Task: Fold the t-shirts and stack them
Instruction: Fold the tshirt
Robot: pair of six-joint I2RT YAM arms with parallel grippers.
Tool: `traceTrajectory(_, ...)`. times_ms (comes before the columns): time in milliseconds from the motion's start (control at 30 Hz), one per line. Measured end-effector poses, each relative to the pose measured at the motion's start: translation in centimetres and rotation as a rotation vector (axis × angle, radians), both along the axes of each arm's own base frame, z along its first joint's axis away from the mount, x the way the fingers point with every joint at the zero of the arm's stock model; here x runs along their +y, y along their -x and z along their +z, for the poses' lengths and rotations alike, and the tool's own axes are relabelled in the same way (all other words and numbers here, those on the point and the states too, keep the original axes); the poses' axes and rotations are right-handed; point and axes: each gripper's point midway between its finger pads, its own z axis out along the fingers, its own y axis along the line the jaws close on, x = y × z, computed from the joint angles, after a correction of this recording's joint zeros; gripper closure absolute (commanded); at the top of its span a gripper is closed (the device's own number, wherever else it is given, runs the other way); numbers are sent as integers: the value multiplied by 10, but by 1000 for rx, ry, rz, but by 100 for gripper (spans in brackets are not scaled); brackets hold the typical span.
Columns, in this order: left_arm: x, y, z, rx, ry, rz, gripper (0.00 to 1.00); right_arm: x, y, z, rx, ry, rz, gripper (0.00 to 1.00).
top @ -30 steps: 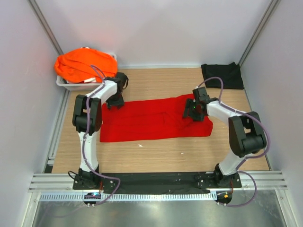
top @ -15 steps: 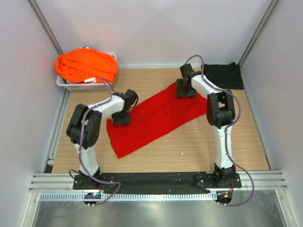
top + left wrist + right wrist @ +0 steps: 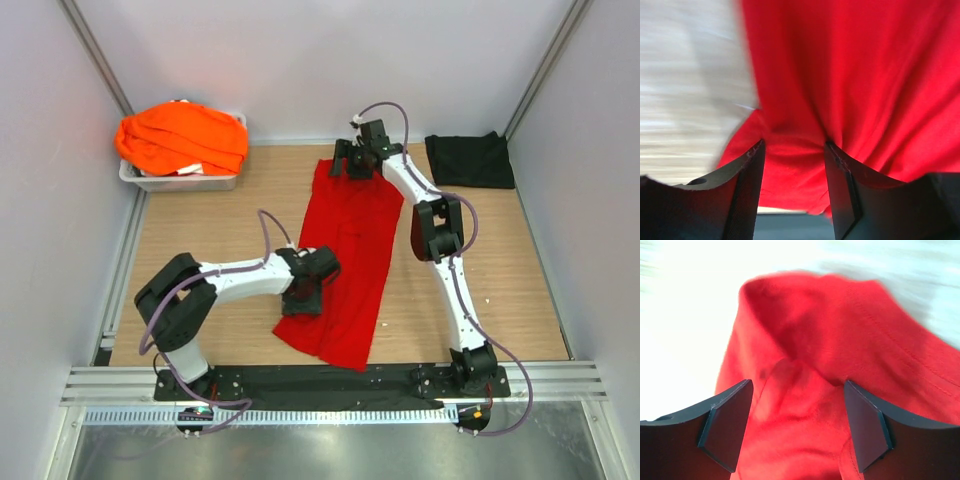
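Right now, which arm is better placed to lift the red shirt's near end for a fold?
Left, probably. The left gripper is half open over the red t-shirt near that end; the right gripper sits open at the far end.

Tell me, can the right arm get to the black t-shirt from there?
Probably yes: only bare table separates the right gripper from the black t-shirt, though it stands over the red t-shirt now.

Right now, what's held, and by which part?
Left gripper is half open at the red t-shirt's near left edge, holding nothing; right gripper stands open over the far end.
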Motion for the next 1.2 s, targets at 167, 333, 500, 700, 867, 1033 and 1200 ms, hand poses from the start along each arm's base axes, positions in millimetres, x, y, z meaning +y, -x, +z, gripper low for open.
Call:
traceTrajectory(167,-66,37,5,65,156,-76,45,46,-18,5,-80,-172,45,21)
traceTrajectory(333,-87,64,9,120,221,-106,43,77,-29,9,-147,-289,66,22)
traceTrajectory(500,-64,66,25,80,186,-79,42,82,-41,11,-188,-311,5,22)
traceTrajectory(700,-23,62,62,-25,143,-45,41,64,-59,11,-219,-288,-149,20)
traceTrajectory(867,4,57,83,-103,106,-11,40,47,-67,26,-240,-269,-210,11)
traceTrajectory(1033,23,55,96,-151,72,3,38,31,-71,89,-317,-269,-229,7)
traceTrajectory(1200,33,49,111,-214,75,14,34,4,-41,197,-433,-236,-230,5)
